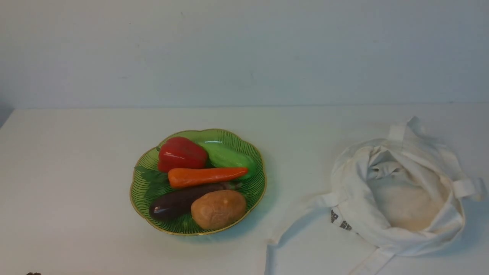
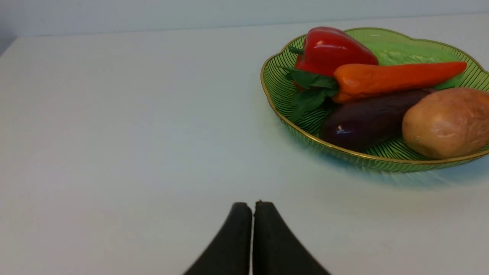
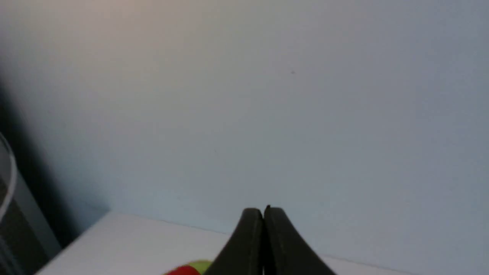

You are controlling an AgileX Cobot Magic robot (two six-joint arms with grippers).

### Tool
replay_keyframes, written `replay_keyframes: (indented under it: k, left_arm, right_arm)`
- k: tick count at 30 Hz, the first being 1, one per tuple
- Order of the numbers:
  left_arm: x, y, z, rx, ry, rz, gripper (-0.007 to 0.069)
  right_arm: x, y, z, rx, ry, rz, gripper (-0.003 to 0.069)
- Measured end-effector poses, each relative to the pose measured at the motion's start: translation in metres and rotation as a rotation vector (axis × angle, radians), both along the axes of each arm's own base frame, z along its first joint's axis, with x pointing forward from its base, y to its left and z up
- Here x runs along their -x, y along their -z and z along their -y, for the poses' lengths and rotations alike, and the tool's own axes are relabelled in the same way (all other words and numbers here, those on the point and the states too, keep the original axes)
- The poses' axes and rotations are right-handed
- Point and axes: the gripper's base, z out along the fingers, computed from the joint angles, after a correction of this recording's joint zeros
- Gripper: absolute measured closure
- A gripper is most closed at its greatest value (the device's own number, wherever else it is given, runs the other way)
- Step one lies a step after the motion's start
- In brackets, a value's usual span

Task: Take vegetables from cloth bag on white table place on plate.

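Pepper (image 1: pixel 182 154), cuke (image 1: pixel 227 156) & spud (image 1: pixel 218 209) w/ carrot (image 1: pixel 206 177) on plate (image 1: pixel 198 232).

One carrot (image 1: pixel 206 177), pepper (image 1: pixel 182 154), cucumber (image 1: pixel 229 157), eggplant (image 1: pixel 179 201), potato (image 1: pixel 218 209), plate (image 1: pixel 198 231), bag (image 1: pixel 366 198) (one apiece).

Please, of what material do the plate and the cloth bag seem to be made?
Plate: looks like glossy green glass, perhaps clear plastic; it is translucent, with fine ribs and a gold-coloured rim.
Cloth bag: seems to be matte woven fabric, likely cotton; it slumps in soft folds, and its flat straps bend loosely.
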Motion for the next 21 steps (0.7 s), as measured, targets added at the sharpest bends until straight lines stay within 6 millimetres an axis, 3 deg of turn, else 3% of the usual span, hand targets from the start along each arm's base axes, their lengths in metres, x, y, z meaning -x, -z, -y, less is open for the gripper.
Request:
replay_keyframes:
  k: [6, 10, 16, 21]
  left_arm:
    - [0.000, 0.000, 0.000, 0.000, 0.000, 0.000, 0.0633]
    - [0.000, 0.000, 0.000, 0.000, 0.000, 0.000, 0.0633]
    - [0.000, 0.000, 0.000, 0.000, 0.000, 0.000, 0.0633]
    - [0.000, 0.000, 0.000, 0.000, 0.000, 0.000, 0.0633]
  right_arm:
    - [0.028, 0.052, 0.013, -0.162, -0.114, 0.181, 0.0673]
    - [0.036, 0.083, 0.010, -0.230, -0.196, 0.288, 0.0673]
    - [0.033, 0.116, 0.004, -0.211, -0.218, 0.288, 0.0673]
    - [0.028, 0.125, 0.000, -0.173, -0.209, 0.272, 0.0673]
